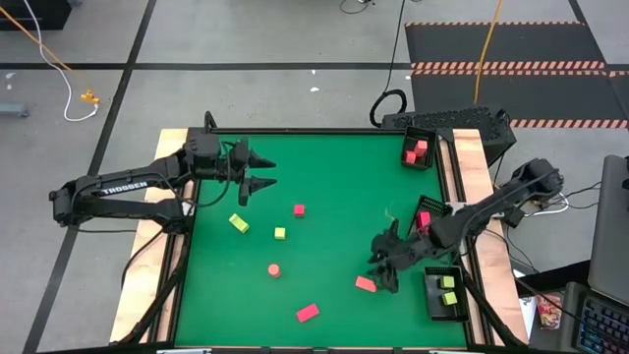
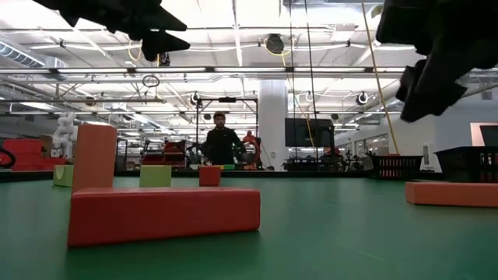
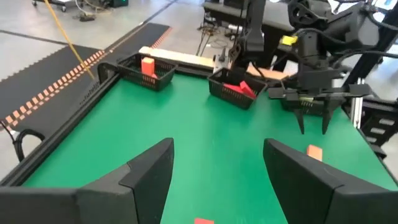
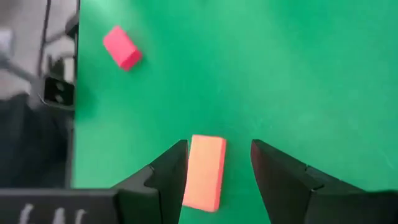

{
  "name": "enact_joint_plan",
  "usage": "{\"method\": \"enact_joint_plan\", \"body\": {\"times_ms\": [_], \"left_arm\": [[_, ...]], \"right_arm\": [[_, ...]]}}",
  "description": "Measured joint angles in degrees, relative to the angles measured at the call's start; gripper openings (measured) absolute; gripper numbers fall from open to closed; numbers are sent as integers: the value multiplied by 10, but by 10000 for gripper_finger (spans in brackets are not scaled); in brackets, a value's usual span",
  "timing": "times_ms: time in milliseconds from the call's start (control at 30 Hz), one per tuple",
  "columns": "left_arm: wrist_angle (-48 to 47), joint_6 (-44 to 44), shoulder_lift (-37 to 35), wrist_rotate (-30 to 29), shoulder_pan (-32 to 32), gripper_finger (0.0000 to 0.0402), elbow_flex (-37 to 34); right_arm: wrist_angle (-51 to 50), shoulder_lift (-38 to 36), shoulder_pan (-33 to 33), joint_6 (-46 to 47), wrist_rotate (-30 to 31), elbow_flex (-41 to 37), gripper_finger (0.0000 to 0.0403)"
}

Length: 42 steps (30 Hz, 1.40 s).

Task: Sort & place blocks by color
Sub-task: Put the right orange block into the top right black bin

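Observation:
Several blocks lie flat on the green table: two yellow-green ones (image 1: 239, 223) (image 1: 280, 233), a pink-red cube (image 1: 299, 209), a round pink-red piece (image 1: 274, 269) and two pink-red bricks (image 1: 366, 284) (image 1: 308, 313). My right gripper (image 1: 383, 272) (image 4: 219, 146) is open and hangs above the nearer-right brick (image 4: 206, 171), one finger on each side of it. The low view shows it raised clear of that brick (image 2: 451, 193). My left gripper (image 1: 267, 173) (image 3: 217, 155) is open, raised over the table's far left part.
Three black trays stand along the table's right edge: the far one (image 1: 430, 147) and the middle one (image 1: 428, 205) hold pink-red blocks, the near one (image 1: 436, 307) holds yellow-green ones. A person (image 2: 222, 140) stands in the room far beyond the table.

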Motion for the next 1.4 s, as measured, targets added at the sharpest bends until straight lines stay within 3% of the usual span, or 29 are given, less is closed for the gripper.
{"method": "enact_joint_plan", "body": {"times_ms": [267, 467, 567, 867, 1400], "left_arm": [[-10, -2, 0, 0, -14, 250, 0], [-42, -2, 0, 0, -29, 250, 0], [-60, -3, 0, 0, -36, 250, 0], [-87, -8, 0, -19, -58, 250, 0], [-90, -11, 0, -45, -58, 250, 0]], "right_arm": [[-49, 109, 44, -64, 12, 79, 169], [-67, 152, 82, -65, 134, 124, 169], [-111, 177, 95, -46, 161, 139, 169], [-128, 225, 102, -19, 133, 157, 168], [-163, 208, 108, 5, 132, 191, 168]]}}
